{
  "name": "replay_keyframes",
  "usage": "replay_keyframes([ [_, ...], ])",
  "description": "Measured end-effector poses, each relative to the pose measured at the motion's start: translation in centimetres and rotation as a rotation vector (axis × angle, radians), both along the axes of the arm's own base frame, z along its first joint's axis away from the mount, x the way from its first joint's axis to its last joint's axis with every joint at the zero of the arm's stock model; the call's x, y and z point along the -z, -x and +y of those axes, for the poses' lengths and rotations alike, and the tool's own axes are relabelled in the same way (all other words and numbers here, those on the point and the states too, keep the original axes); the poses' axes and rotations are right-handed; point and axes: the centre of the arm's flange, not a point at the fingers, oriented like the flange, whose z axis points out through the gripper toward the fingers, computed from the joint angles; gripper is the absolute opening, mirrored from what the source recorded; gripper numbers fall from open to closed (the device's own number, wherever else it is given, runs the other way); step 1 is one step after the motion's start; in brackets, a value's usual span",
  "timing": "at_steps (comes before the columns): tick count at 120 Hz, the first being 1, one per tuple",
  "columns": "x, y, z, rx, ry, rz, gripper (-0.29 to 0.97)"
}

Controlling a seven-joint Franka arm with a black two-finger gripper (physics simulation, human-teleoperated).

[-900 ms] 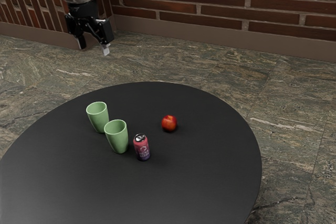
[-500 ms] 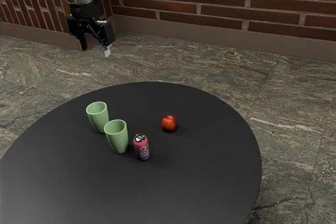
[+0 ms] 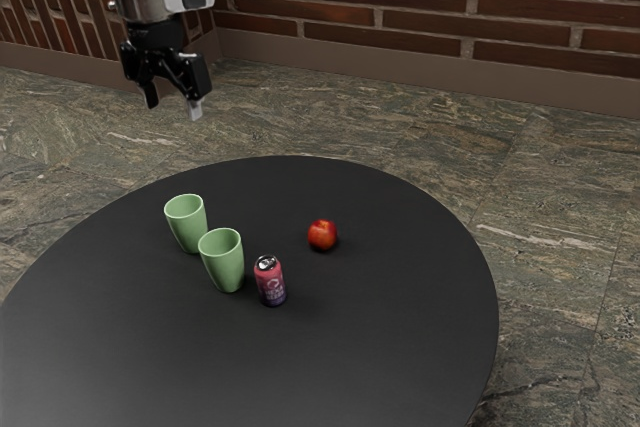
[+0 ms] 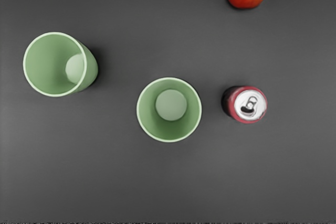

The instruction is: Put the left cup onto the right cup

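We hang our gripper (image 3: 174, 103) well above the table (image 3: 400, 347). Of the things standing on it, the right cup is nearest below us. The can is just beside it, the left cup is on its other side, and the apple (image 3: 322, 234) stands farthest, apart.

The exterior camera stands beyond the near edge of the round black table (image 3: 400, 347), raised, and looks down and across it toward the brick wall (image 3: 420, 7) on the far side. It sits far enough back to take in most of the tabletop, the stone floor (image 3: 560, 197) around it and the gripper (image 3: 174, 107) high at the far left. The wrist camera rides on that hand, well above the table, and faces straight down, much nearer to the things. Both views share the left cup (image 3: 186, 222), the right cup (image 3: 222, 259), the can (image 3: 269, 280), the apple (image 3: 322, 235) and the dark tabletop between them.
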Motion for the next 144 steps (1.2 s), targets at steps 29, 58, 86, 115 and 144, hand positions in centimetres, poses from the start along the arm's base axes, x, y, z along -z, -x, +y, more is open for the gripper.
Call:
replay_keyframes([
  [29, 2.8, -0.7, 0.4, -0.004, -0.002, 0.006, 0.66],
  [58, 6.0, -1.8, 2.1, -0.025, -0.005, 0.008, 0.66],
  [86, 8.7, -2.6, 2.2, -0.018, -0.006, 0.004, 0.66],
  [115, 11.5, -3.6, 3.2, -0.028, -0.005, 0.011, 0.66],
  [144, 14.0, -4.7, 3.2, -0.023, -0.007, 0.023, 0.66],
])
